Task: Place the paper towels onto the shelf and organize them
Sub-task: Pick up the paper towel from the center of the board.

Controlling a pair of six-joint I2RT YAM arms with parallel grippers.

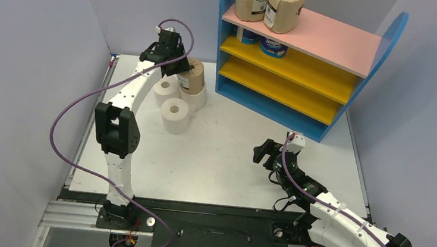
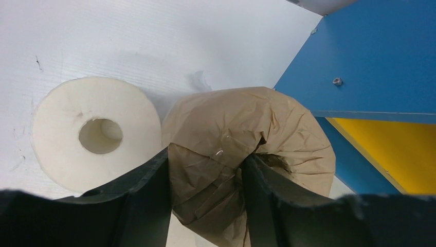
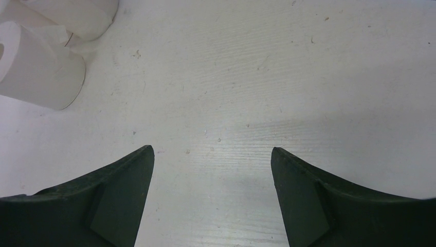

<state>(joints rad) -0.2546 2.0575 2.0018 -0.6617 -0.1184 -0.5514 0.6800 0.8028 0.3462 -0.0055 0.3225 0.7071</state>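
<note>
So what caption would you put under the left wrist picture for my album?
Left gripper pinches a brown-wrapped roll beside a plain white roll, the blue-sided shelf close by.

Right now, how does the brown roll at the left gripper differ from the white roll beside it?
The brown roll is wrapped in crinkled paper; the white roll is bare. The brown roll is pinched by the left gripper; the white roll stands free. Both stand on end.

Materials and finishes
Brown roll: creased matt kraft-paper wrap. White roll, at 9 o'clock of it: soft matt paper. Table: matt white, faintly grained. Shelf side panel: smooth blue, with metal fastener.
</note>
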